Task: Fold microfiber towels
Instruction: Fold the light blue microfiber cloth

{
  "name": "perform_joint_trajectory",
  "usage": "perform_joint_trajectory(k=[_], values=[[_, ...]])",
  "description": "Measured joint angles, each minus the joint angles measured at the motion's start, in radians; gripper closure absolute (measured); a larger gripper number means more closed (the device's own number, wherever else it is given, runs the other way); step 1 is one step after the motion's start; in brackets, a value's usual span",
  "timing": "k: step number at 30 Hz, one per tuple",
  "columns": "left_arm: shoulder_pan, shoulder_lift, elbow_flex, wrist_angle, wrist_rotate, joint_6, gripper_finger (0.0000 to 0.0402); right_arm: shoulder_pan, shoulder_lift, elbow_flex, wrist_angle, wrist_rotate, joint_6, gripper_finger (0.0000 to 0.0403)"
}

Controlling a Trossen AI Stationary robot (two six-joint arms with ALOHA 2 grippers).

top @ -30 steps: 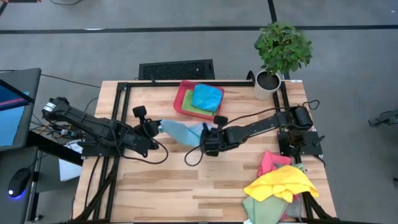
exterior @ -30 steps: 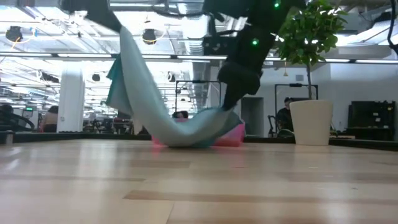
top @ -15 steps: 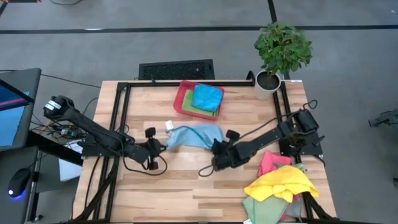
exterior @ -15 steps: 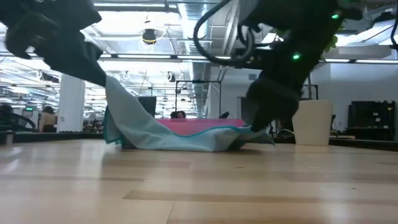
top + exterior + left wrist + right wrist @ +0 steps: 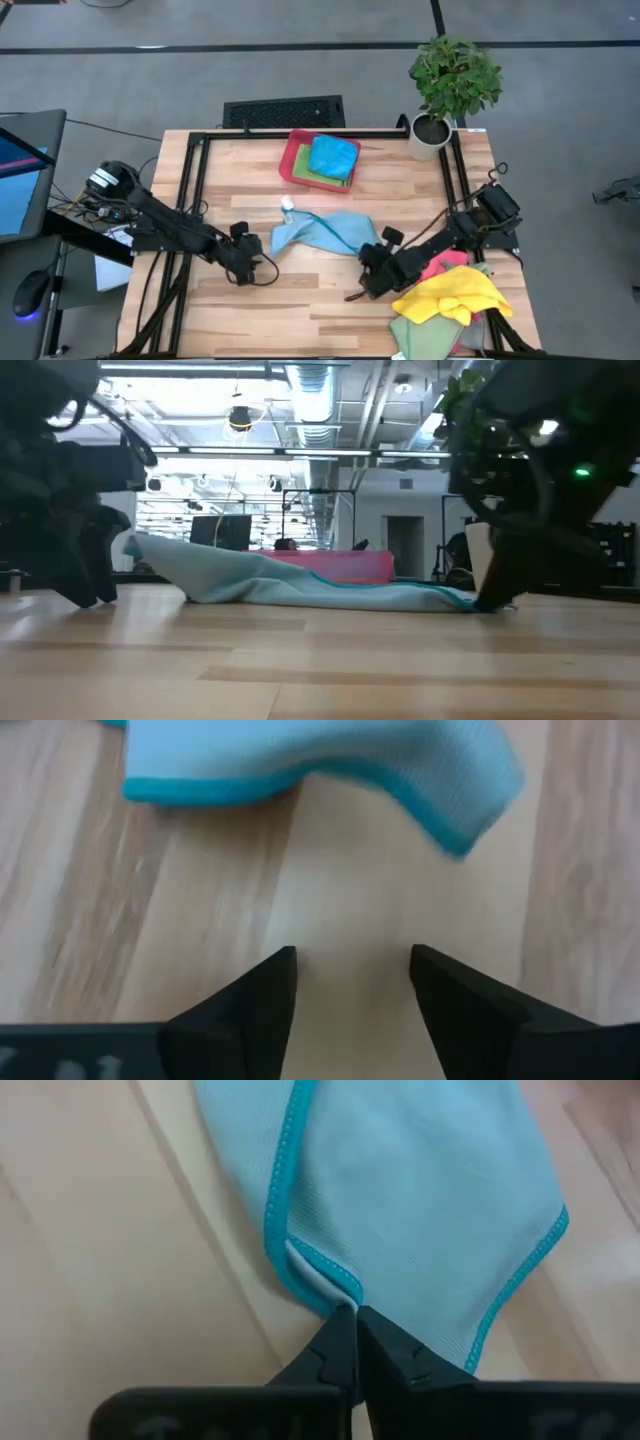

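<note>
Laying out 1 blue towel below the tray: left gripper spread, empty; right gripper pinches its corner. Next: release, then regrip to fold.

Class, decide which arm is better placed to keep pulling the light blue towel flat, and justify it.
Probably the right. The right gripper is pinching the light blue towel by its edge, while the left gripper is open with nothing between its fingers.

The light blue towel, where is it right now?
In the high view the light blue towel lies mid-table, just in front of the red tray, between the left gripper and right gripper.
</note>
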Motion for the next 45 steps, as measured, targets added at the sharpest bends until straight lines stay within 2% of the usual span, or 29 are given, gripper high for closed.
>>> perform_joint_trajectory(k=[3,5,11,14,16,19,25,30,34,38,45], values=[[-0.016,0.045,0.01,0.058,-0.041,-0.048,0.0208,0.044,-0.002,-0.017,-0.002,0.01,0.04,0.0365],[-0.033,0.031,0.022,0.063,-0.064,-0.072,0.0208,0.075,-0.004,-0.017,-0.005,0.009,0.056,0.036],[-0.038,-0.174,0.062,0.047,-0.242,-0.021,0.0207,0.155,-0.056,-0.02,-0.079,-0.045,0.122,0.0321],[0.02,-0.296,0.062,0.007,-0.292,0.022,0.0207,0.183,-0.088,-0.02,-0.123,-0.041,0.171,0.0294],[0.092,-0.352,0.062,0.006,-0.291,0.074,0.0207,0.203,-0.105,-0.02,-0.146,-0.038,0.201,0.0274],[0.233,-0.38,0.062,0.049,-0.184,0.203,0.0204,0.212,-0.122,-0.019,-0.154,-0.032,0.243,0.0248],[0.435,-0.223,0.062,0.31,0.119,0.55,0.0181,0.196,-0.122,-0.019,-0.159,-0.018,0.264,0.0217],[0.564,-0.029,0.062,0.481,0.276,0.637,0.0169,0.187,-0.119,-0.019,-0.153,-0.022,0.266,0.0211],[0.634,0.113,0.062,0.548,0.335,0.666,0.0168,0.188,-0.118,-0.019,-0.153,-0.026,0.266,0.0213],[0.654,0.223,0.062,0.66,0.375,0.719,0.0168,0.183,-0.118,-0.019,-0.153,-0.025,0.265,0.0216],[0.654,0.394,0.126,0.692,0.368,0.762,0.0168,0.165,-0.118,-0.019,-0.152,-0.028,0.263,0.0219]])
